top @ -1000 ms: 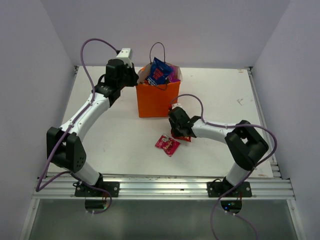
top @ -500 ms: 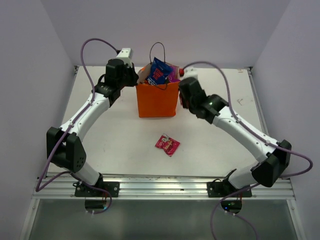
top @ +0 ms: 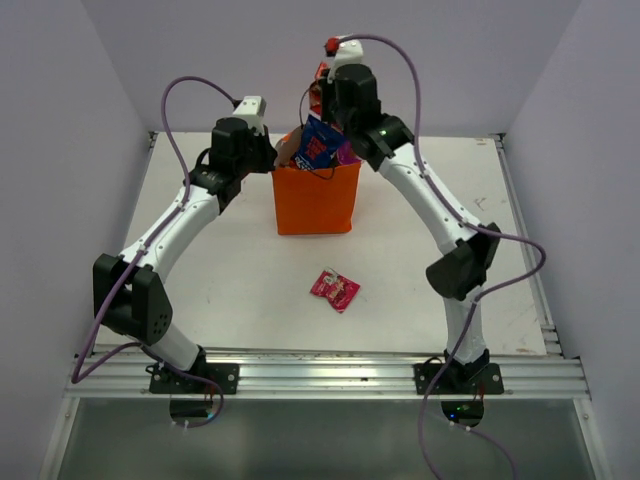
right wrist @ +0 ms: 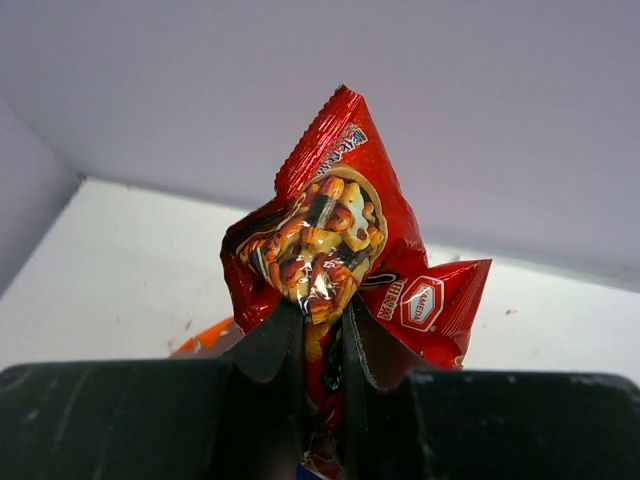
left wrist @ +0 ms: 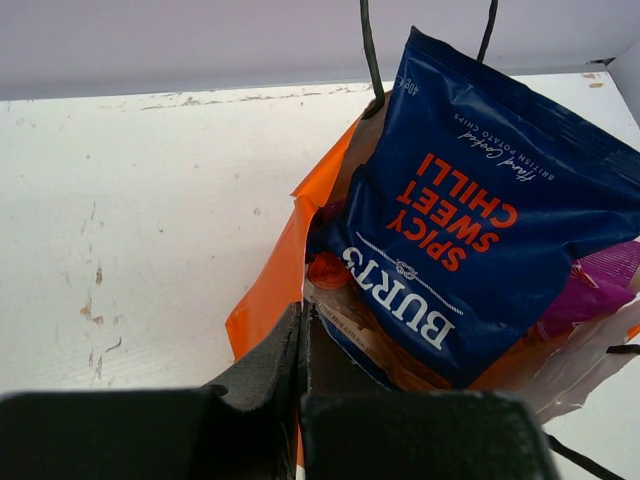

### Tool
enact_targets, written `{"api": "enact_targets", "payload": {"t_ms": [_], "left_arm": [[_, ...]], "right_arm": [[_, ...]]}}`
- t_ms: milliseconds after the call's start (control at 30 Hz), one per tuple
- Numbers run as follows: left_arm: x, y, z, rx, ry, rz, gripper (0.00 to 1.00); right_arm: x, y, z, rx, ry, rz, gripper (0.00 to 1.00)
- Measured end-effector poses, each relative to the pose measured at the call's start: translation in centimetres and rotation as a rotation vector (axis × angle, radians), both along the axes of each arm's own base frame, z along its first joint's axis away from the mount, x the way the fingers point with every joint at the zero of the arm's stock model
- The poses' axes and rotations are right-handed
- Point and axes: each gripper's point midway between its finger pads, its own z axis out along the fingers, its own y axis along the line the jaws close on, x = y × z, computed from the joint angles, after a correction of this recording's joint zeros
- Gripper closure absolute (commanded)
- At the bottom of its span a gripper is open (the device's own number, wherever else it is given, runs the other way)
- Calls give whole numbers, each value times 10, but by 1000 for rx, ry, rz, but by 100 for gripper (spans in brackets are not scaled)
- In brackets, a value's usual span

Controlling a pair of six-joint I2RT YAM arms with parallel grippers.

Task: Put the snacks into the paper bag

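The orange paper bag [top: 315, 200] stands upright at the back middle of the table. A blue bag [top: 318, 142] pokes out of its top, with a purple bag [top: 349, 152] beside it. My left gripper [top: 270, 156] is shut on the bag's left rim [left wrist: 275, 280], right next to the blue bag [left wrist: 470, 220]. My right gripper [top: 326, 95] hangs high over the bag's mouth, shut on a red-yellow packet [right wrist: 330, 230] that sticks up between the fingers. A small pink-red packet [top: 335, 289] lies on the table in front of the bag.
Thin black loop handles [left wrist: 368, 50] rise from the bag's rim. Grey walls close in the white table [top: 220, 270] at the back and on both sides. An orange corner of the bag [right wrist: 205, 338] shows below the right gripper.
My right arm rose from the table near the pink-red packet and swung up over the bag, carrying the red-yellow packet. The left arm has not moved.
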Motion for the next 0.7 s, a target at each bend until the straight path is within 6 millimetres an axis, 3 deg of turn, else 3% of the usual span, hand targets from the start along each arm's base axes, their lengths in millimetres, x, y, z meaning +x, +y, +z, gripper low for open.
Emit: {"api": "enact_targets", "payload": {"t_ms": [133,233,433,700], "left_arm": [[0,0,0,0,0,0,100],[0,0,0,0,0,0,100],[0,-1,0,-2,0,-5,100],[0,-2,1,-4,-1,-6,100]], "right_arm": [[18,32,-103,-92,203,72,100],[10,34,-149,-140,314,94,100],[-3,35,-173,-143,388,129,100],[-20,37,-187,-138,471,168,100]]}}
